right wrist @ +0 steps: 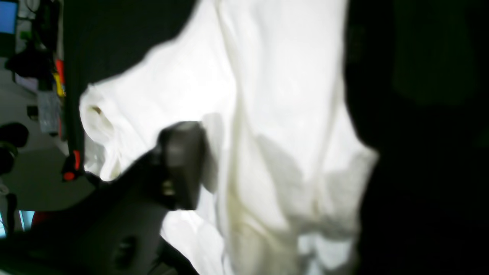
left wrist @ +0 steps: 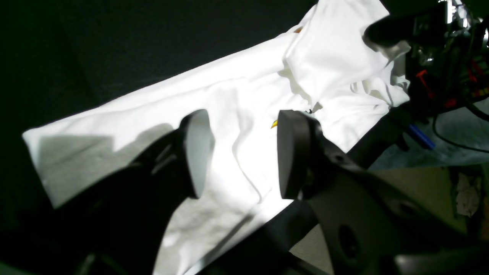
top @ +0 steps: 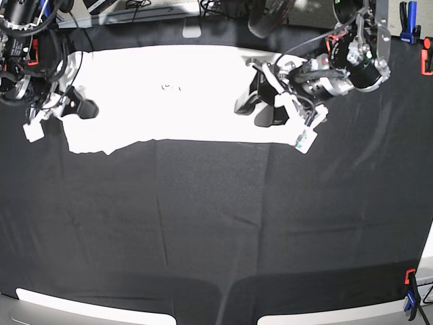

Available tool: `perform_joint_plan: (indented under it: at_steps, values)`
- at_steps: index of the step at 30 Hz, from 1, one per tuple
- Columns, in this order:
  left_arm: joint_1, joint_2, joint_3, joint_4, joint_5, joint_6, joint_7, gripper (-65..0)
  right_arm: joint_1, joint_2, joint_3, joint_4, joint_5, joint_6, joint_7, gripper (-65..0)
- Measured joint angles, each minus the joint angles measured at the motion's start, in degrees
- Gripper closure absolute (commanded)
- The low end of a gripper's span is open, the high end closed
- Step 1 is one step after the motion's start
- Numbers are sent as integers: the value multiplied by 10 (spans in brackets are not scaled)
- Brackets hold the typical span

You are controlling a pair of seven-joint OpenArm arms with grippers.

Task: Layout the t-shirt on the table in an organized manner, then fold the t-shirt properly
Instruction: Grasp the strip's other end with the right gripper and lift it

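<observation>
The white t-shirt (top: 169, 95) lies stretched in a long band across the far part of the black table (top: 216, 230). My left gripper (left wrist: 242, 152) hovers open over the shirt's end, on the right in the base view (top: 256, 101), with nothing between its pads. A bit of yellow print (left wrist: 274, 124) peeks from a crease. My right gripper (top: 76, 107) is at the shirt's other end. One of its fingers (right wrist: 179, 164) presses against bunched cloth (right wrist: 275, 133), the other is hidden under the white cloth, and the jaws stand apart. There a flap (left wrist: 332, 57) is turned over.
Red and blue clamps sit on the table edges at the far right (top: 426, 61), far top right (top: 404, 13) and near right corner (top: 410, 298). Cables and arm hardware crowd both far corners. The table's far edge runs just behind the shirt.
</observation>
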Motion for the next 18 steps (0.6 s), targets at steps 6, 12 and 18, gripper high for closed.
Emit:
perform_joint_plan:
  at_steps: [6, 12, 18]
  values:
    - [0, 0, 0, 0, 0, 0, 0, -267, 19, 26, -4, -2, -23, -3, -27, 0]
    - [0, 0, 0, 0, 0, 0, 0, -267, 107, 30, -5, -4, -39, -6, -30, 0]
    - [0, 0, 0, 0, 0, 0, 0, -267, 201, 31, -5, -4, -105, -7, -30, 0]
